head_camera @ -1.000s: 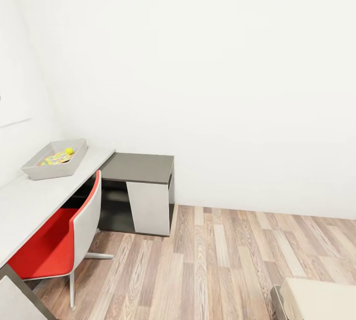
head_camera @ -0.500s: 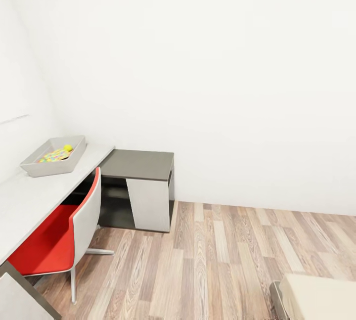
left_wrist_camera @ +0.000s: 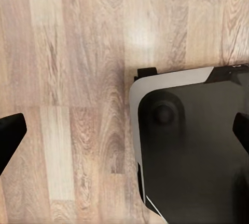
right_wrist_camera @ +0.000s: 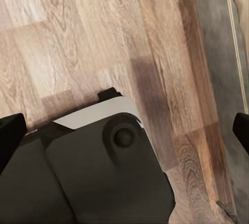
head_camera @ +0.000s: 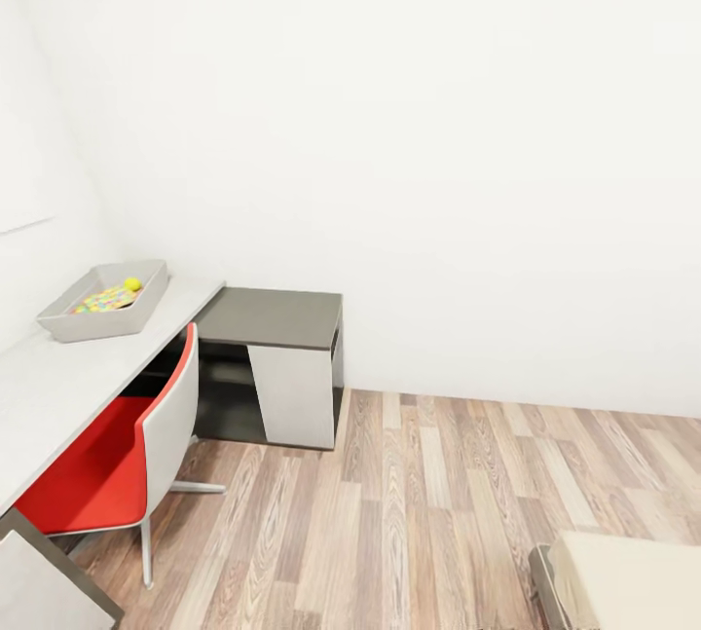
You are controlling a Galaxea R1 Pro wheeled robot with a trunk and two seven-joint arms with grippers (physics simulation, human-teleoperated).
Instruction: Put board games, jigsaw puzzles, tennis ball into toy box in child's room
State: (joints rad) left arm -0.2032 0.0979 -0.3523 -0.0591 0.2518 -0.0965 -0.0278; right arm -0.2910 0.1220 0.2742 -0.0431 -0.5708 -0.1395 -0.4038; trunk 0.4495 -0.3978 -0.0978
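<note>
In the head view the pale grey toy box (head_camera: 66,323) stands on the table (head_camera: 58,387) at the left, against the white walls of the child's room. Multicoloured jigsaw puzzle pieces (head_camera: 103,300) lie flat inside it, and the yellow-green tennis ball (head_camera: 131,284) rests on them near the far end. A corner of the bed (head_camera: 633,581) shows at the lower right. The board games are out of view. My left gripper (left_wrist_camera: 124,133) and right gripper (right_wrist_camera: 124,130) both hang open over the wood floor, nothing between their fingers.
A red and grey chair (head_camera: 117,455) is pushed under the table. The lower dark grey section (head_camera: 273,316) joins the table at the corner. Wood-plank floor (head_camera: 409,513) lies between table and bed. My black base (left_wrist_camera: 192,156) sits below both grippers, and the grey bed frame (right_wrist_camera: 215,52) runs beside the right one.
The whole head view has shifted slightly, so the camera has moved. The toy box, chair and table keep their places relative to each other. Both grippers remain open.
</note>
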